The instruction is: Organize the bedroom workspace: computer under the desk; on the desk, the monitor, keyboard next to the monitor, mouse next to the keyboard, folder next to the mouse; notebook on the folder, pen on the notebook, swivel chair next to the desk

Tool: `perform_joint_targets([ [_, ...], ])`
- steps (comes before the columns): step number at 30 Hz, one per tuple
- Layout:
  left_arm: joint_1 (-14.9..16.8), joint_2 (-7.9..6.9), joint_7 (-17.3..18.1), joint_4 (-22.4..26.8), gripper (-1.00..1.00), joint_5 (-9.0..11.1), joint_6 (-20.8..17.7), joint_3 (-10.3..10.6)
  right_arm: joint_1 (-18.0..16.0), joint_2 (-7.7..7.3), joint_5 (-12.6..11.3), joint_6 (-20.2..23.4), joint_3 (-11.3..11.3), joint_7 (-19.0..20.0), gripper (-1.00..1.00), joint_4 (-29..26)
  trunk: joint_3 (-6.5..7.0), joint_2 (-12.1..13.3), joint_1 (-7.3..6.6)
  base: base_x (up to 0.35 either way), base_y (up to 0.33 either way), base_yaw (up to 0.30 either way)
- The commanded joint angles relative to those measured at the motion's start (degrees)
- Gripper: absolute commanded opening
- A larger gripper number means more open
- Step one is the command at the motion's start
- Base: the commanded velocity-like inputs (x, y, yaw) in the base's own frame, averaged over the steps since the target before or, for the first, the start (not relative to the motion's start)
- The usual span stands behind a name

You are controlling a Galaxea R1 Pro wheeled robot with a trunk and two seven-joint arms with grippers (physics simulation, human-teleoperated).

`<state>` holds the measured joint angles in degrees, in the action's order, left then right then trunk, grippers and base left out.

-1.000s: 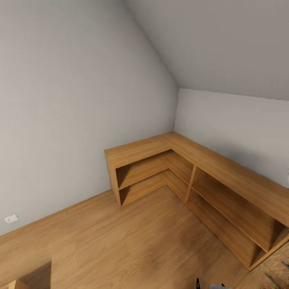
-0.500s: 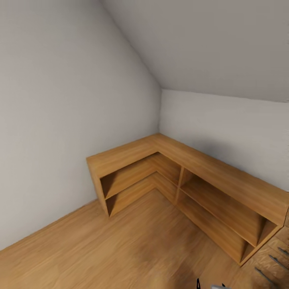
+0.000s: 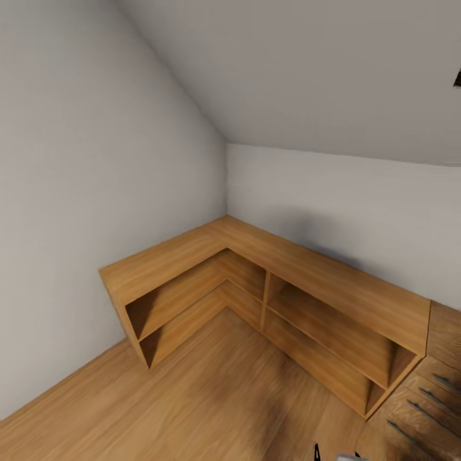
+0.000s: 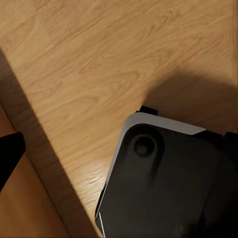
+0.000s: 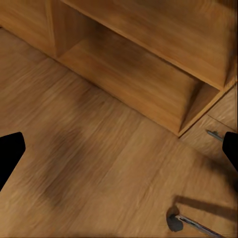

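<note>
Desk, monitor and folder lie beyond these views. From left to right, the head view takes in a grey wall [image 3: 77, 192], an L-shaped wooden shelf unit [image 3: 269, 269] in the corner, then a wooden drawer unit [image 3: 422, 397] with dark handles. Both pincers are open.

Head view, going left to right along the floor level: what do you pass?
Left grey wall → L-shaped wooden shelf unit → wooden drawer unit with dark handles at the right edge.
</note>
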<state>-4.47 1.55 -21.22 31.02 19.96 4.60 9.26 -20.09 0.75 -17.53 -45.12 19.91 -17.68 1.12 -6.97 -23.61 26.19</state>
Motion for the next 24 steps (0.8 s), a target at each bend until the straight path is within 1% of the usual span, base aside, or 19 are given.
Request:
perform_joint_targets([
  [1,-0.01,-0.06,-0.41,0.1,1.0,0.61,0.24,0.41,-0.08,0.04,-0.22,-0.14,0.48,-0.33,1.0,0.12,-0.11,-0.11,0.04,0.016,0.0,-0.28],
  [12,-0.01,-0.06,-0.41,0.1,1.0,0.59,0.24,0.41,-0.08,0.04,-0.47,-0.14,0.48,-0.33,1.0,0.11,-0.11,-0.11,0.04,0.004,0.009,-0.283],
  [18,-0.01,-0.06,-0.41,0.1,1.0,0.55,0.24,0.41,-0.09,0.04,-0.53,-0.09,0.48,-0.33,1.0,0.11,-0.11,-0.11,0.04,0.041,0.245,-0.284],
  [24,-0.01,-0.06,-0.41,0.1,1.0,0.52,0.24,0.41,-0.06,0.04,-0.57,-0.09,0.48,-0.33,1.0,0.11,-0.11,-0.11,0.04,0.222,0.26,-0.284],
])
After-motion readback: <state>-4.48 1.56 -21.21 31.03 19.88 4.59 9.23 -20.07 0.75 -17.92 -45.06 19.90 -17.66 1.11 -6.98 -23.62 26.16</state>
